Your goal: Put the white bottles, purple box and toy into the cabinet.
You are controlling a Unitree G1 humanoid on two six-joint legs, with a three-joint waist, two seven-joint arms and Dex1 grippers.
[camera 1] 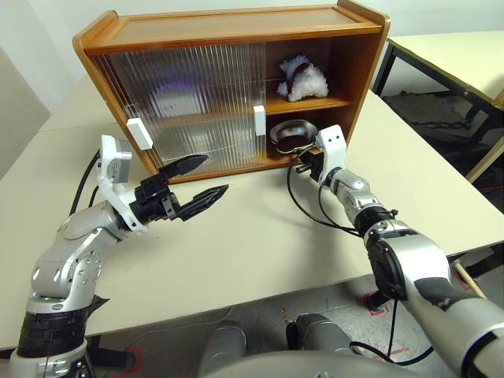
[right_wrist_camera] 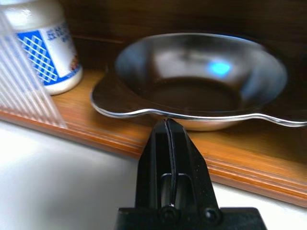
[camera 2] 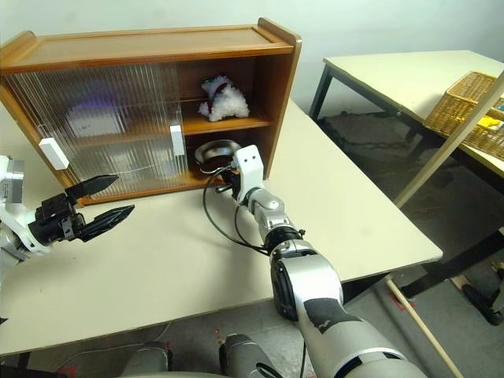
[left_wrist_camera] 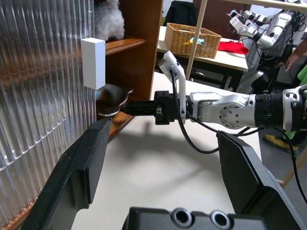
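**Inspector:** State the position of your hands at the time.

**Operator:** My right gripper point(right_wrist_camera: 169, 125) had its fingers pressed together, holding nothing, tips just under the rim of the steel bowl point(right_wrist_camera: 192, 81) on the cabinet point(camera 1: 236, 31)'s lower shelf. My left gripper point(camera 1: 197, 179) hung with its fingers wide apart over the table point(camera 1: 260, 236), before the ribbed doors.

**Inspector:** And the goods?

**Operator:** The toy point(camera 1: 303, 79) sat on the upper shelf. One white bottle point(right_wrist_camera: 41, 48) stood beside the bowl, partly behind a door. I could not make out the purple box for certain.

**Inspector:** Your advice?

**Operator:** In my judgement, push low and slowly, so the bowl slid and did not tip.

**Inspector:** Any writing?

**Operator:** A blue lattice label; its characters were unreadable.
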